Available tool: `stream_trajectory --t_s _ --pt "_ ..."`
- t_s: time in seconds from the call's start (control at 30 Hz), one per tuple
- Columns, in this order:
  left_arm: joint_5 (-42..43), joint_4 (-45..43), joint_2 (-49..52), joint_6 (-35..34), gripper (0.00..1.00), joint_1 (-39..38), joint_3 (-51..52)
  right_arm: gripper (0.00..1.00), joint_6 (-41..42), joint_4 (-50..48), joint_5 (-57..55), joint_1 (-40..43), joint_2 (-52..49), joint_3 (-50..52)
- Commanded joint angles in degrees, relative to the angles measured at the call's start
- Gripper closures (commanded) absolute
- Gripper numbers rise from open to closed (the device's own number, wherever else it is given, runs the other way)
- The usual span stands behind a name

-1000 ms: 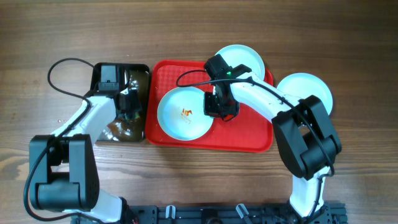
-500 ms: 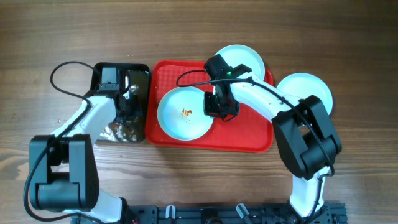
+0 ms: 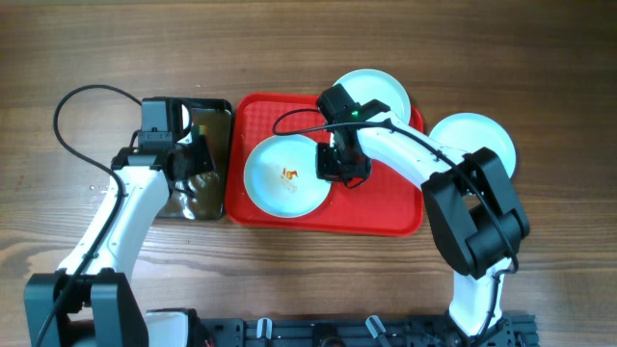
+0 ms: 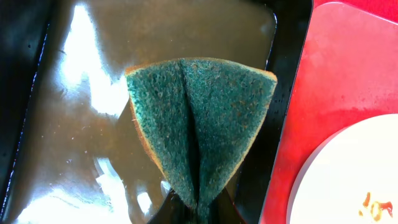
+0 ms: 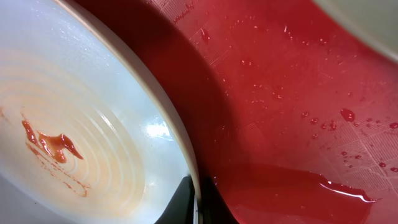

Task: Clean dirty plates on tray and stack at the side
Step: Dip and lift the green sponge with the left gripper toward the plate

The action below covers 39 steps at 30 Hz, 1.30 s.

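Note:
A pale plate with an orange-red smear [image 3: 284, 175] lies at the left of the red tray [image 3: 386, 202]. My right gripper [image 3: 333, 166] is shut on that plate's right rim [image 5: 177, 130]; the smear shows in the right wrist view [image 5: 50, 144]. A second plate [image 3: 371, 92] overlaps the tray's back edge. A third plate [image 3: 477, 140] lies on the table right of the tray. My left gripper [image 3: 189, 162] is shut on a folded green sponge [image 4: 199, 124], held above the black tray [image 4: 62, 137].
The black tray [image 3: 207, 198] holds shiny brownish water and touches the red tray's left edge. The red tray base is wet with droplets [image 5: 292, 93]. A black cable [image 3: 72, 106] loops over the table at the left.
My left arm has lifted the sponge from the black tray. The right gripper and the plates have not moved.

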State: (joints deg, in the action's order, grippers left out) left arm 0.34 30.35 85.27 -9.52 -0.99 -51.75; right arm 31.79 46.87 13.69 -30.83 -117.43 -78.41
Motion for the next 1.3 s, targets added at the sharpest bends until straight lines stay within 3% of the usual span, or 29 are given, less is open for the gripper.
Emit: stream_trajectory --t_s 0.0,0.17,0.63,1.27 --pt "0.68 -0.11 -1.4 0.13 0.96 0.0 -0.35 0.96 -0.28 0.72 -3.34 -0.13 -3.21 2.03" --pt "0.66 -2.32 -2.75 0.13 0.96 0.0 -0.35 0.96 -0.31 0.72 -3.34 -0.13 -3.21 2.03" --pt "0.0 -6.71 -18.86 0.15 0.96 0.0 -0.35 0.96 -0.31 0.72 -3.34 -0.13 -3.21 2.03" --pt "0.04 -7.02 -19.56 0.15 0.96 0.0 -0.35 0.96 -0.28 0.72 -3.34 -0.13 -3.21 2.03"
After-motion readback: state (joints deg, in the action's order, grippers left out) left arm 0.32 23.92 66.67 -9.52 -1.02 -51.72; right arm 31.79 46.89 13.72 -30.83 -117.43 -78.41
